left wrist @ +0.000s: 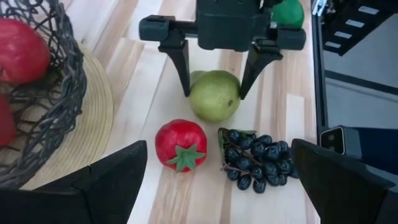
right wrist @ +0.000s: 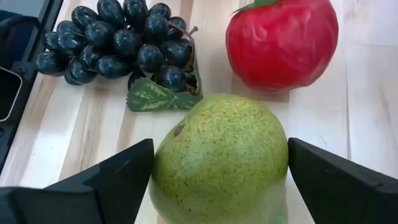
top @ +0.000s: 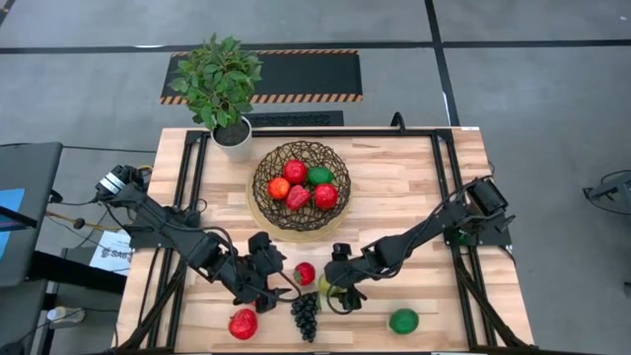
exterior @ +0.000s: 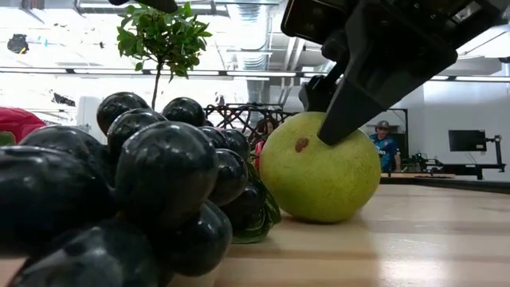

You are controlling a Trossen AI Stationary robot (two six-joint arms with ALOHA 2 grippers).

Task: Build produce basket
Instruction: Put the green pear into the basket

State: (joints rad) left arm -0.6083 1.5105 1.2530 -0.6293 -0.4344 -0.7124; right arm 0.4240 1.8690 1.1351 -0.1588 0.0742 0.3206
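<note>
The dark woven basket (top: 301,187) on its tan base holds red, orange and green pieces. On the near part of the table lie a yellow-green pear (top: 331,288), a red tomato (top: 305,273), a dark grape bunch (top: 305,314), a red piece (top: 243,323) and a green lime (top: 403,320). My right gripper (top: 341,286) is at the pear, one finger on each side of it. My left gripper (top: 267,284) is open and holds nothing, just left of the tomato (left wrist: 180,145) and facing the pear (left wrist: 214,96). My right gripper has the pear's wide body (right wrist: 217,155) between its two fingers, one finger (left wrist: 252,71) against each flank. It comes slanting down from the table's right side. The pear's underside (exterior: 323,215) rests on the table.
A white pot with a leafy plant (top: 229,94) stands at the far edge, left of the basket. The grape bunch (right wrist: 121,40) and tomato (right wrist: 280,40) lie close beside the pear. Bare wood shows on the table's right half (top: 414,187).
</note>
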